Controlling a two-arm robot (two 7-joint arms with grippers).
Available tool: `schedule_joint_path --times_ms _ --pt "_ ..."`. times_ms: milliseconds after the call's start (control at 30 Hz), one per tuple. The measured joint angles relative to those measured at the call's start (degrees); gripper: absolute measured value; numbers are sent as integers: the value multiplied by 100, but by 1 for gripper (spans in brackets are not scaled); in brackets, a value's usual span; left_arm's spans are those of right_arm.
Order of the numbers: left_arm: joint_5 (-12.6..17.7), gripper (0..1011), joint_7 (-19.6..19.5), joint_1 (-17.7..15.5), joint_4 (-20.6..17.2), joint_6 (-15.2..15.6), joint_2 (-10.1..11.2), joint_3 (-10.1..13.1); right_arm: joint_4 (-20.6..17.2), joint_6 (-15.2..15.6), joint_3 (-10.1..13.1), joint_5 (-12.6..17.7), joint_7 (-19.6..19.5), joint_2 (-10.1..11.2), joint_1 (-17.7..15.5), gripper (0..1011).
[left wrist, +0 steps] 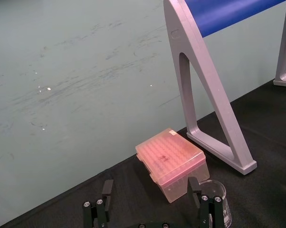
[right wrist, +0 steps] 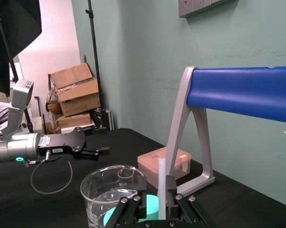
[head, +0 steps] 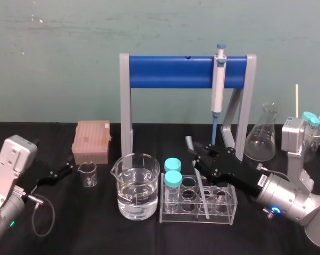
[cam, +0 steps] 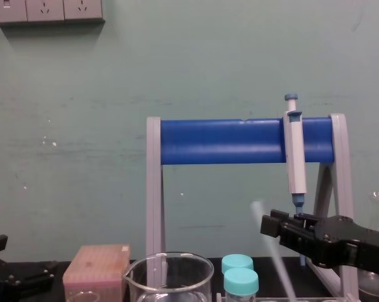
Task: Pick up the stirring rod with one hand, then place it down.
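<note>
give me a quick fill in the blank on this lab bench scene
1. The right pincer is letting go of the stirring rod; the left pincer is ____.
2. The pipette hangs on the stand with the ____ bar.
3. The rack holds ____ capped tubes.

Missing words: open; blue; two
</note>
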Motion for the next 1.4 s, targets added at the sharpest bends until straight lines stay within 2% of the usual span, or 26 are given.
schedule_joint_path --times_ms 167,400,433,533,767,900,933,1000,1033,1133,1400 --pt "0 1000 0 0 0 0 0 0 -3 0 3 3 0 0 0 413" --pt "0 1000 0 0 0 0 0 0 -3 0 4 6 0 0 0 589" --pt "0 1000 0 0 0 0 0 0 -3 0 4 6 0 0 0 658" --pt "0 1000 0 0 0 0 0 0 -4 13 14 -13 -50 5 2 756" --pt "0 1000 0 0 0 0 0 0 -329 156 194 -204 -500 269 -203 956" --pt "0 1000 0 0 0 0 0 0 -578 261 426 -399 -1050 449 -446 1003" --pt "0 1000 0 0 0 0 0 0 -642 288 545 -559 -1426 494 -545 1003" --pt "0 1000 0 0 0 0 0 0 -681 366 683 -731 -1911 504 -636 1003" --pt "0 1000 0 0 0 0 0 0 -693 493 797 -921 -2413 493 -699 1003" --pt "0 1000 0 0 0 0 0 0 -676 727 962 -1225 -3204 436 -759 1003" --pt "0 1000 0 0 0 0 0 0 -678 659 899 -1136 -2934 445 -738 1003"
